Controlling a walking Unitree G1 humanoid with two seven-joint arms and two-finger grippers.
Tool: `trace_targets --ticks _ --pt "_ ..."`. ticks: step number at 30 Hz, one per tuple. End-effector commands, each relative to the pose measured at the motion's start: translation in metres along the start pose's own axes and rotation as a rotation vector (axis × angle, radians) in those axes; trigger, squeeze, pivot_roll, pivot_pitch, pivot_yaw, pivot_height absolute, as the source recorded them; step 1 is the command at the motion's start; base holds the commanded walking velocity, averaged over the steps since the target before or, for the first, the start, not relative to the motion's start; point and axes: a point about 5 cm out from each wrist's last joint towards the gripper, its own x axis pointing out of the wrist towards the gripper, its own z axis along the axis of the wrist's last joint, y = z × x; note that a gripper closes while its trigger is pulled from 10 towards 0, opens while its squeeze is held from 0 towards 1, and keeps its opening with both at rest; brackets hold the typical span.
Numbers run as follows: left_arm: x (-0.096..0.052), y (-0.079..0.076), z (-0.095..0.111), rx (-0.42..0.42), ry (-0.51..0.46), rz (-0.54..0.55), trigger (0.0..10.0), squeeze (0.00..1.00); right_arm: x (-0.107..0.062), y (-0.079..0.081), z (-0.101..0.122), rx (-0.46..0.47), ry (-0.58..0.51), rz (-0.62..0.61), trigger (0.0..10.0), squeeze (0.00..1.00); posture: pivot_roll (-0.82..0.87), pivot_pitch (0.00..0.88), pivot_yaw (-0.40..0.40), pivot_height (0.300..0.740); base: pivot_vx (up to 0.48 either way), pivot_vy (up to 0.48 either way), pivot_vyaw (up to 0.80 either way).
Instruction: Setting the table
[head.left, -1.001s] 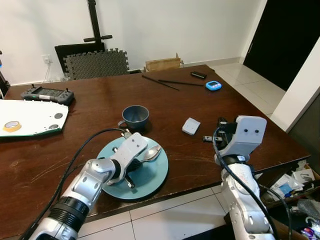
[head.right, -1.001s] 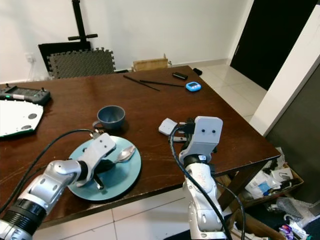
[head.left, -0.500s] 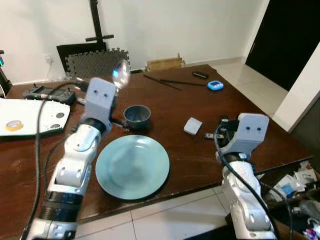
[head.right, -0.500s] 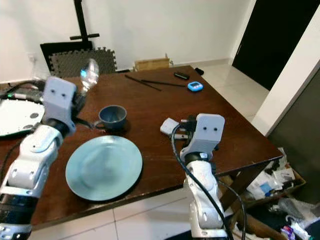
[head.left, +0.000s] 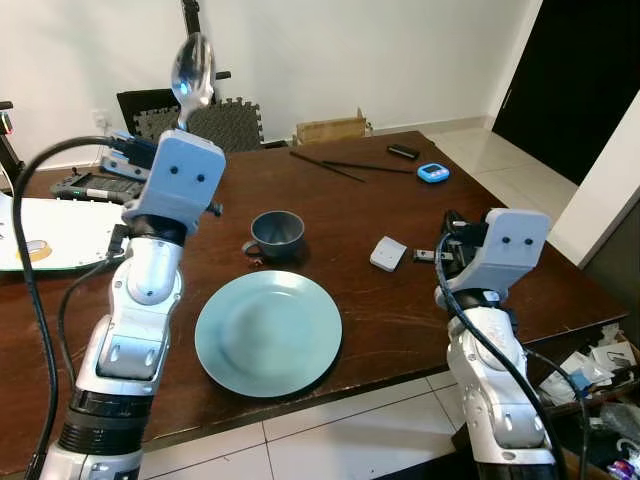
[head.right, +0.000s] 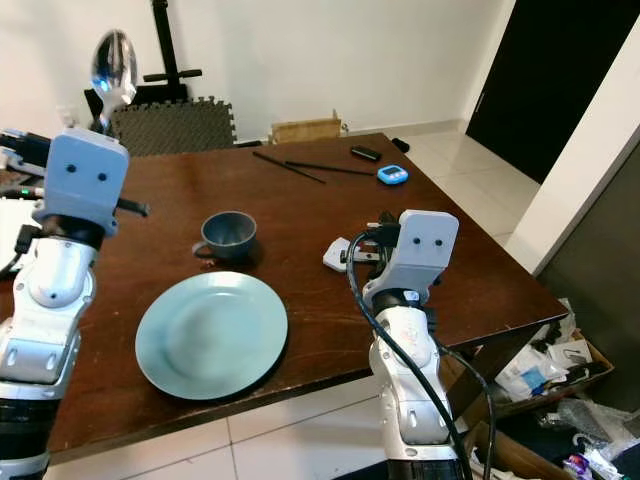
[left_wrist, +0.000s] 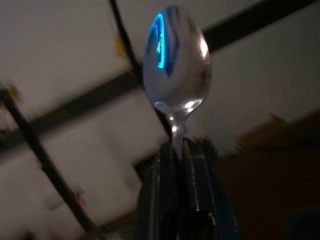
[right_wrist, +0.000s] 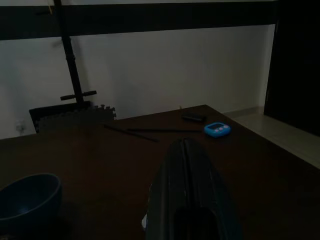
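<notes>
A light blue plate (head.left: 268, 333) lies bare on the dark wooden table (head.left: 350, 210) near its front edge. Just behind the plate stands a dark blue cup (head.left: 277, 233). My left arm is raised high over the table's left side, and its gripper (left_wrist: 175, 152) is shut on the handle of a shiny metal spoon (head.left: 191, 72), bowl pointing up. The spoon (left_wrist: 176, 55) stands upright between the fingers. My right gripper (right_wrist: 185, 150) is shut with nothing in it, held above the table's right side near a small white box (head.left: 387, 254).
Two black chopsticks (head.left: 340, 166), a black remote (head.left: 403, 151) and a blue timer (head.left: 432, 172) lie at the far right of the table. A white board (head.left: 50, 232) with a tape roll and a black controller (head.left: 95, 187) sit at the left. Clutter lies on the floor at right.
My left arm has lifted the spoon off the plate and swung it up high over the left side of the table. The plate is now bare. The right arm stayed put.
</notes>
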Motion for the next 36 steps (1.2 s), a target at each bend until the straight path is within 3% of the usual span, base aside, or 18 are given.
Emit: trace_targets --ticks 1,2,3,4,5,6,12,14,15,17,22,23,25,27,30,36 --pt "-0.006 0.004 -0.010 -0.116 0.086 0.023 10.0 0.00 -0.002 -0.001 0.000 0.001 0.005 0.001 10.0 0.00 0.03 0.089 0.053 0.740 0.000 0.000 0.00" --pt "-0.011 0.004 -0.023 -0.308 0.212 0.044 10.0 0.00 -0.003 -0.002 0.000 0.000 0.006 0.000 10.0 0.00 0.03 0.092 0.053 0.740 0.000 0.000 0.00" --pt "-0.011 0.004 -0.023 -0.308 0.212 0.044 10.0 0.00 -0.003 -0.002 0.000 0.000 0.006 0.000 10.0 0.00 0.03 0.092 0.053 0.740 0.000 0.000 0.00" --pt "-0.017 0.006 -0.032 -0.397 0.281 0.082 10.0 0.00 -0.003 -0.002 0.001 0.000 0.007 0.000 10.0 0.00 0.02 0.096 0.054 0.740 0.000 0.000 0.00" --pt "-0.025 0.007 -0.033 -0.373 0.277 0.070 10.0 0.00 -0.004 -0.002 0.001 0.001 0.009 0.001 10.0 0.00 0.03 0.101 0.050 0.740 0.000 0.000 0.00" --pt "-0.033 0.010 -0.030 -0.284 0.241 0.050 10.0 0.00 -0.005 -0.002 0.001 0.005 0.011 0.004 10.0 0.00 0.03 0.101 0.050 0.740 0.000 0.000 0.00" --pt "-0.044 0.015 -0.036 -0.221 0.270 0.082 10.0 0.00 -0.007 0.002 0.000 0.025 0.013 0.022 10.0 0.00 0.04 0.105 0.042 0.740 0.000 0.000 0.00" --pt "-0.057 0.020 -0.052 -0.274 0.390 0.146 10.0 0.00 -0.009 0.006 -0.004 0.064 0.036 0.043 10.0 0.00 0.04 0.110 0.031 0.740 0.000 0.000 0.00" --pt "-0.057 0.020 -0.052 -0.274 0.390 0.146 10.0 0.00 -0.009 0.006 -0.004 0.064 0.036 0.043 10.0 0.00 0.04 0.110 0.031 0.740 0.000 0.000 0.00" --pt "-0.067 0.022 -0.062 -0.337 0.486 0.182 10.0 0.00 -0.011 0.007 -0.010 0.100 0.073 0.044 10.0 0.00 0.04 0.114 0.028 0.740 0.000 0.000 0.00" --pt "-0.071 0.019 -0.061 -0.343 0.508 0.113 10.0 0.00 -0.019 0.004 -0.029 0.128 0.164 0.015 10.0 0.00 0.03 0.116 0.026 0.740 0.000 0.000 0.00" --pt "-0.071 0.014 -0.058 -0.486 0.513 0.114 10.0 0.00 -0.025 0.002 -0.039 0.098 0.207 0.015 10.0 0.00 0.03 0.121 0.024 0.740 0.000 0.000 0.00" --pt "-0.070 0.014 -0.056 -0.521 0.501 0.126 10.0 0.00 -0.028 0.001 -0.043 0.086 0.220 0.014 10.0 0.00 0.03 0.121 0.023 0.740 0.000 0.000 0.00" --pt "-0.068 0.014 -0.055 -0.513 0.484 0.126 10.0 0.00 -0.031 -0.001 -0.046 0.075 0.231 0.011 10.0 0.00 0.02 0.123 0.021 0.740 0.000 0.000 0.00" --pt "-0.065 0.012 -0.052 -0.437 0.466 0.096 10.0 0.00 -0.034 -0.006 -0.050 0.054 0.249 -0.002 10.0 0.00 0.02 0.123 0.021 0.740 0.000 0.000 0.00" --pt "-0.062 0.012 -0.047 -0.433 0.442 0.084 10.0 0.00 -0.033 -0.006 -0.050 0.055 0.251 -0.004 10.0 0.00 0.02 0.125 0.021 0.740 0.000 0.000 0.00"
